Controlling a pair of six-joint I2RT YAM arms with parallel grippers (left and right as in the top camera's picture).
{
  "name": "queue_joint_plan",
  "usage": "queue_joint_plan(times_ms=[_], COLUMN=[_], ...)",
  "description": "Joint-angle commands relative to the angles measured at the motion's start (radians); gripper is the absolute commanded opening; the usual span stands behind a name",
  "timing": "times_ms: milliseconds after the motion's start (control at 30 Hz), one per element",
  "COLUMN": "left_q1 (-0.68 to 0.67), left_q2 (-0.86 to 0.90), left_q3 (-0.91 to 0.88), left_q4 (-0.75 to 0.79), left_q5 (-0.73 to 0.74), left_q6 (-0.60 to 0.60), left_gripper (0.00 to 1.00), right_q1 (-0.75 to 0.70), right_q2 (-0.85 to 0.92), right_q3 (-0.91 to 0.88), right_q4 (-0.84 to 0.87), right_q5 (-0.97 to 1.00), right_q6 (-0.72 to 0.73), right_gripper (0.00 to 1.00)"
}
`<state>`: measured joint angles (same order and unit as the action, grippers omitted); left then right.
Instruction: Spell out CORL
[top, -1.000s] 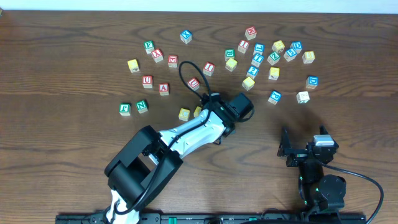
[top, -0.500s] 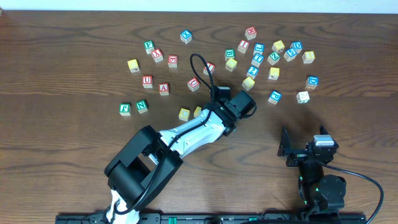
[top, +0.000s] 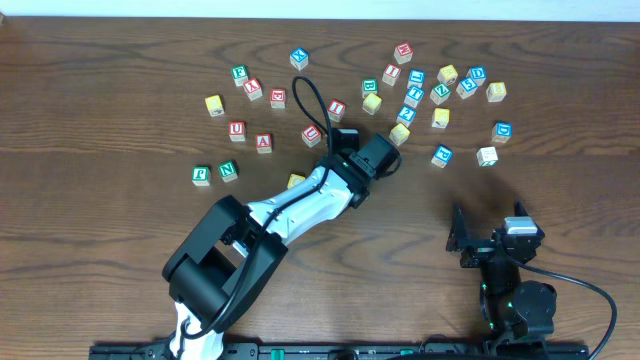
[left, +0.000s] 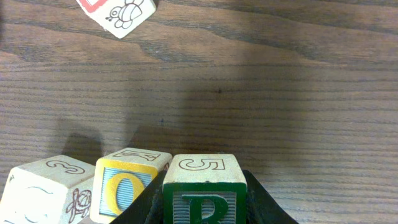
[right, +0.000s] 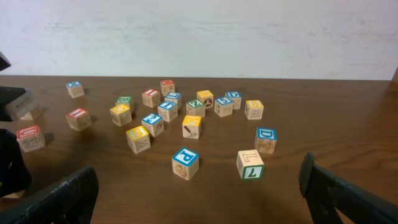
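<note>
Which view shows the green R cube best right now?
Left wrist: the green R cube fills the foreground, held in the left gripper, beside the yellow O cube. Overhead, the left arm hides it; the right wrist view does not show it.

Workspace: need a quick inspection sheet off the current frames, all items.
Surface: dark wood-grain table.
Job's things: R cube sits between the left pincer's fingers, close beside O cube; third cube is left of O, its letter hidden.
Clutter: loose letter cubes are scattered over the far half.
Grippers: left pincer is shut on R cube; right pincer is open, holding nothing.
Cables: black loop arcs above the left arm; black cable runs by the right arm.
Surroundings: pale wall behind the table.
</note>
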<state>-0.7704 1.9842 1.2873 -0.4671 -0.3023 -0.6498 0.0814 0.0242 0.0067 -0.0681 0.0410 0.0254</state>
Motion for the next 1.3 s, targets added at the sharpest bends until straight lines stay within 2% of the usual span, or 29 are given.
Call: queue_joint_plan(times_ms=[0,600,1267], left_q1=[0.0,0.002,0.002], left_q2=[-0.023,-0.02,-0.015], left_q3=[-0.01,-0.01,-0.01], left_q4=[-0.002,0.002,-0.018], left_q5=[-0.014,-0.008,-0.085], left_q6=[0.014,-0.025,-0.088], left_gripper=[0.17,0.16,0.12], right_q1=[-0.005,-0.005,-0.005], right_q2=[0.0,0.0,0.0], right_q3=[-0.001,-0.001,-0.001], right_q4=[-0.003,-0.003,-0.003], right_q5=[0.001,0.001,0.001], right_q6=[-0.004,-0.004,-0.004], right_gripper=[0.99,0.99,0.99])
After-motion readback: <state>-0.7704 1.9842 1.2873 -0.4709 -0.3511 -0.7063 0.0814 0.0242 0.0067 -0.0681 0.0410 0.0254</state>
